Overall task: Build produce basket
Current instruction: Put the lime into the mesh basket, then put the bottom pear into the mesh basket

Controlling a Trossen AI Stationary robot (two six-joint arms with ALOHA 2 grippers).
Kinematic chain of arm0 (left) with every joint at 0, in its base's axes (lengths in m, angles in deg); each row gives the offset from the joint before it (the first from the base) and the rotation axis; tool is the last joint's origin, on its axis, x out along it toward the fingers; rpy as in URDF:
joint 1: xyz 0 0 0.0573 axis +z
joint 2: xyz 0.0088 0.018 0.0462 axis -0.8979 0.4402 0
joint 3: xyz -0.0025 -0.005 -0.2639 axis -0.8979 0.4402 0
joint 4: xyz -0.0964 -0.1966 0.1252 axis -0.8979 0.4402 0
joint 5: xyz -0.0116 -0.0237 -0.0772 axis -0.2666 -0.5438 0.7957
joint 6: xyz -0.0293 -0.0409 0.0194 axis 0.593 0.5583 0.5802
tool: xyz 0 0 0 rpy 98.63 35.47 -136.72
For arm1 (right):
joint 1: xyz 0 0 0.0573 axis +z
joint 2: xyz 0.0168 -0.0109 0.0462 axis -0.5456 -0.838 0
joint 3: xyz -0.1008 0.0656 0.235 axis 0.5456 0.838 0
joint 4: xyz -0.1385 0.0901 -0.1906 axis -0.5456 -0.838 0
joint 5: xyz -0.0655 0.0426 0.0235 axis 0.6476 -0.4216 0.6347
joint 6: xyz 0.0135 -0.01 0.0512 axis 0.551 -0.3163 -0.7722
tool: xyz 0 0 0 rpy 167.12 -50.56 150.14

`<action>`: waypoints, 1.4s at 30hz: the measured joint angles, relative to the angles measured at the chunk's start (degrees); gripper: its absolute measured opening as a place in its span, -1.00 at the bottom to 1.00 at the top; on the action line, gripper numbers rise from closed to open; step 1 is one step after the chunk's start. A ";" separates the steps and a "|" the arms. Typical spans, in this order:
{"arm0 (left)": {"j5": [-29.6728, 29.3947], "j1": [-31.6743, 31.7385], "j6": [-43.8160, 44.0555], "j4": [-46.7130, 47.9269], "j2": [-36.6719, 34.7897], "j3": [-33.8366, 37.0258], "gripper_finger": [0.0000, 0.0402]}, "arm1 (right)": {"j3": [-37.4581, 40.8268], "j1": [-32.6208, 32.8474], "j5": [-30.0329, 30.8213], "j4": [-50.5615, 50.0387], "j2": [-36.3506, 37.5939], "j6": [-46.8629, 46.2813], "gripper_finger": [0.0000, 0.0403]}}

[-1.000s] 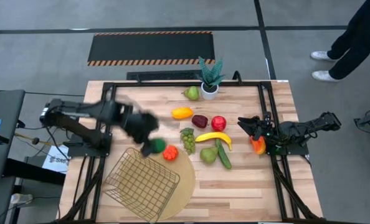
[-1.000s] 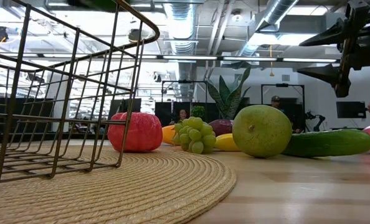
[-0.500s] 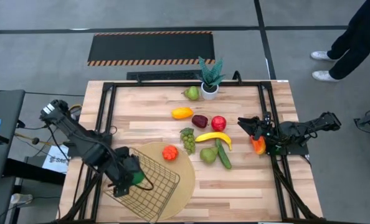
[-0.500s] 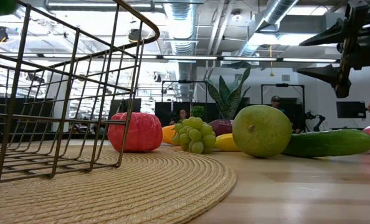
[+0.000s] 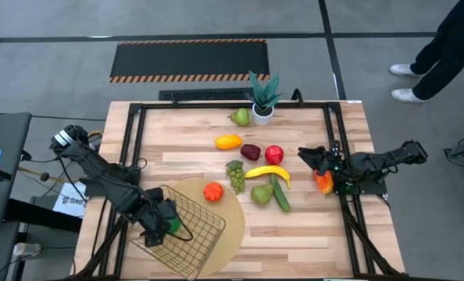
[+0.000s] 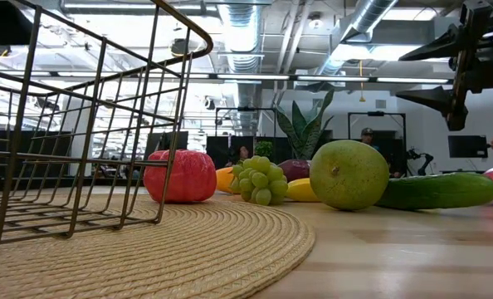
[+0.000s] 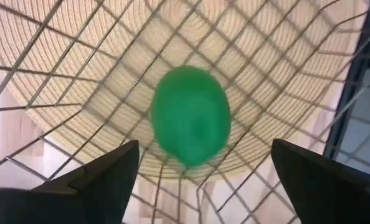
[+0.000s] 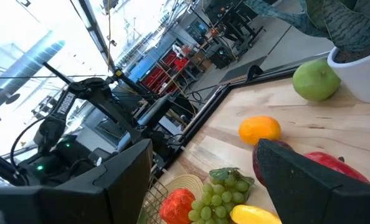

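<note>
The golden wire basket [image 5: 193, 242] stands on the round tan mat [image 5: 233, 222] at the table's near left. My left gripper [image 5: 166, 224] hangs open over the basket's left part. A round green fruit [image 7: 191, 117] shows inside the basket beyond the fingers and apart from both; whether it rests on the mesh floor I cannot tell. The other produce lies mid-table: banana [image 5: 268, 172], cucumber [image 5: 280, 195], grapes [image 5: 236, 176], red apple [image 5: 274, 154], green pear [image 5: 262, 194]. My right gripper [image 5: 312, 158] waits open at the right edge, above a red-orange mango [image 5: 323, 184].
A red-orange fruit [image 5: 212, 191] sits on the mat's far side beside the basket. A yellow-orange fruit [image 5: 228, 141], a dark red one [image 5: 250, 151] and a second pear [image 5: 240, 116] lie farther back, by the potted plant [image 5: 263, 97]. A person's legs [image 5: 443, 47] stand beyond the far right corner.
My left gripper has swung with the green fruit from beside the red-orange fruit toward the near left, over the basket, and then sunk a little lower into it. The rest of the produce and the right arm have stayed put.
</note>
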 joint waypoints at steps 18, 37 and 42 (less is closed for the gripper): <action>-6.03 9.98 -8.03 -1.32 -2.44 -12.10 0.95 | 0.00 0.00 -0.11 0.61 0.00 0.04 0.54; -14.24 36.86 -24.44 -11.92 26.39 -38.97 0.95 | 0.00 0.00 -0.15 0.66 0.00 0.14 0.54; -14.42 36.17 -22.02 -10.09 39.93 -52.88 0.95 | 0.00 0.00 -0.17 0.26 -0.02 0.14 0.54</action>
